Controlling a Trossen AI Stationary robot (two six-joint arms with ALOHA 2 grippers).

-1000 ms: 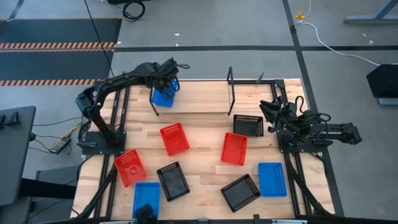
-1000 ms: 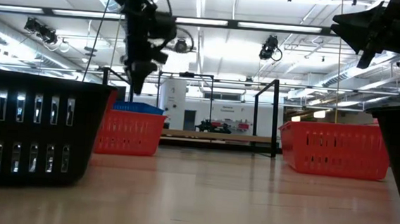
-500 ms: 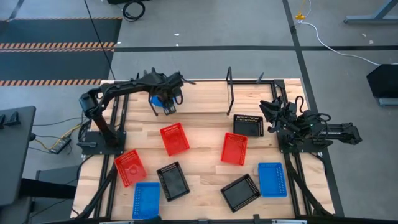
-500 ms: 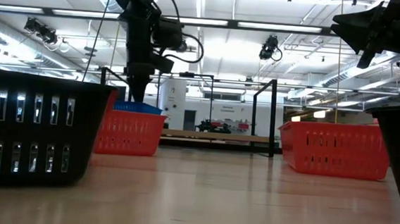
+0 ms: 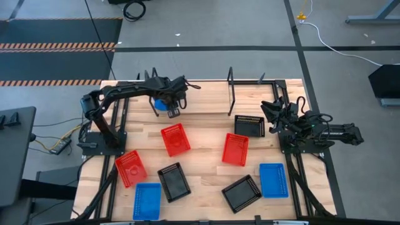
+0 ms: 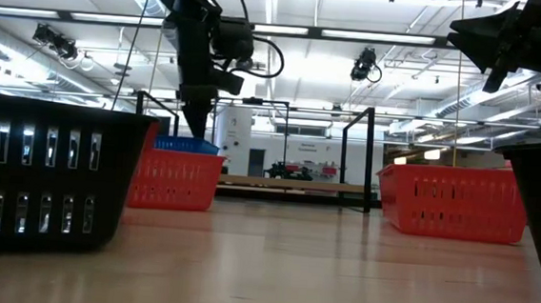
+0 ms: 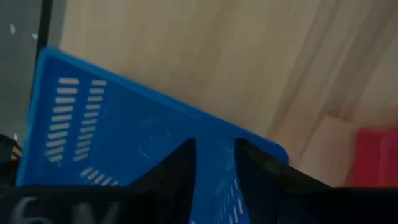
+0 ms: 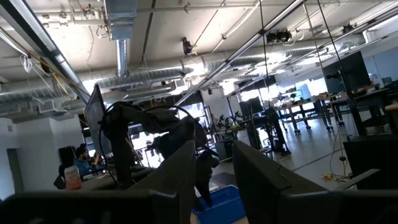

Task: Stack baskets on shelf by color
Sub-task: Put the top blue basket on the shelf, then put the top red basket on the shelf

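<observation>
Left gripper (image 5: 173, 107) fingers are apart over the blue basket (image 7: 112, 143) (long axis unclear) at the shelf (image 5: 206, 100).

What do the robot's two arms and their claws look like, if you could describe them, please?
Both are dark, slim jointed arms on black frame bases. The left claw and the right claw end in two flat, dark fingers. Black cables loop along the left arm.

One blue basket (image 5: 162, 104) sits at the shelf's (image 5: 200, 100) left end; eight baskets, red, blue and black, lie scattered on the table.
</observation>
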